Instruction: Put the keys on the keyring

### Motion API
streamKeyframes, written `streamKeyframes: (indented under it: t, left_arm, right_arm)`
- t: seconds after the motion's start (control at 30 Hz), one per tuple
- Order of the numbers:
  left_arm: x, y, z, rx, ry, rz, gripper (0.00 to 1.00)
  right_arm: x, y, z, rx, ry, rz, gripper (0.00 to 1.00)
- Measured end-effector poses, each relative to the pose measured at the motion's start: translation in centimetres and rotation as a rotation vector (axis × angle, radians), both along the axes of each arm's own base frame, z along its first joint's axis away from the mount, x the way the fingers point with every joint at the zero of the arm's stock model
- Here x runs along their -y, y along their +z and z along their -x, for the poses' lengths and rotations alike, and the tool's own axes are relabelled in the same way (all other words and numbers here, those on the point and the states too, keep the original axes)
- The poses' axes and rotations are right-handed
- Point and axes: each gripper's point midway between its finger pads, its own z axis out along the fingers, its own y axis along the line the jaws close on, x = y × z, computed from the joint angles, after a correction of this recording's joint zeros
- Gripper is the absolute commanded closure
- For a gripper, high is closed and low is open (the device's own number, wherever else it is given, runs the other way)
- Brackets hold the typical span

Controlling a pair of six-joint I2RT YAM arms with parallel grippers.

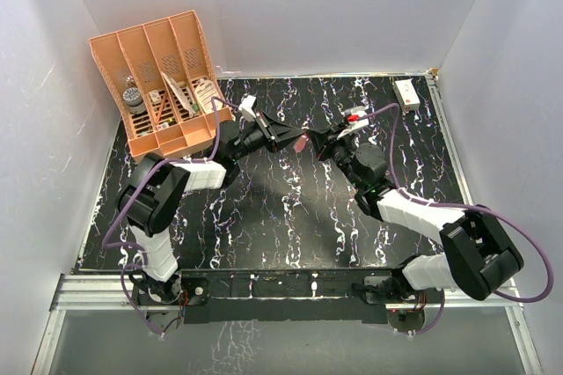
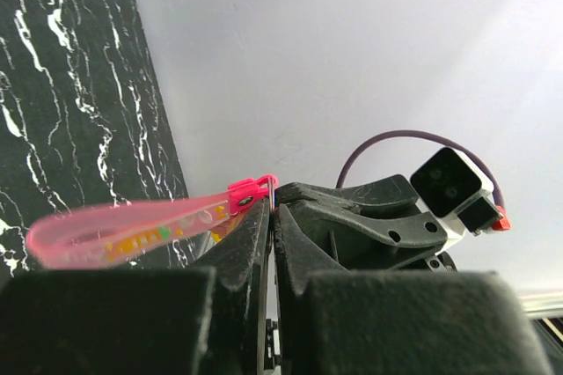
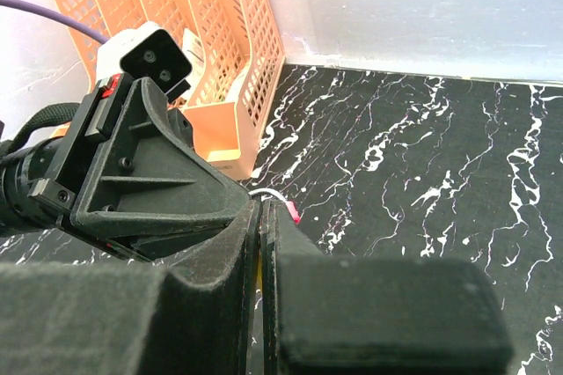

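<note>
Grip on the keyring (image 2: 132,230) belongs to your left fingers (image 2: 266,215): they are pressed together on the pink clip end of the strap. The translucent pink loop sticks out toward the lower left of the left wrist view, held up off the table (image 1: 264,216). In the top view your two arms meet nose to nose just above the middle of the frame, and the strap shows as a small pinkish patch between the tips. Your right fingers (image 3: 261,214) are drawn together to a thin slit, with their tips just beside those of the left fingers. A bit of pink clip and a thin loop of wire peek out right at that slit, but you cannot tell from these views whether anything sits in the right grip. The key is too small or too hidden to make out in any view. The orange file tray (image 1: 163,84) stands in the upper left of the top view, well apart from the tips. A small white box (image 1: 406,93) lies near the upper right corner of the table.
</note>
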Motion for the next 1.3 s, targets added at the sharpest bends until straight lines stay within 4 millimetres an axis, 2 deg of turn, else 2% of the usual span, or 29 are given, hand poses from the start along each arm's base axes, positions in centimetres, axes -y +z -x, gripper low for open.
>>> streamKeyframes:
  t: [0.53,0.83,1.3]
  left_arm:
    - [0.2,0.2,1.5,0.014,-0.187,0.072,1.0]
    - [0.6,1.0,2.8,0.024,-0.299,0.102,1.0]
    - [0.8,-0.3,3.5,-0.08,-0.401,0.121,1.0]
  right_arm:
    - [0.5,0.5,0.2,0.088,0.044,0.128,1.0]
    - [0.7,1.5,1.1,0.189,0.174,0.21,1.0]
    - [-0.1,0.7,1.9,0.198,0.372,0.274,1.0]
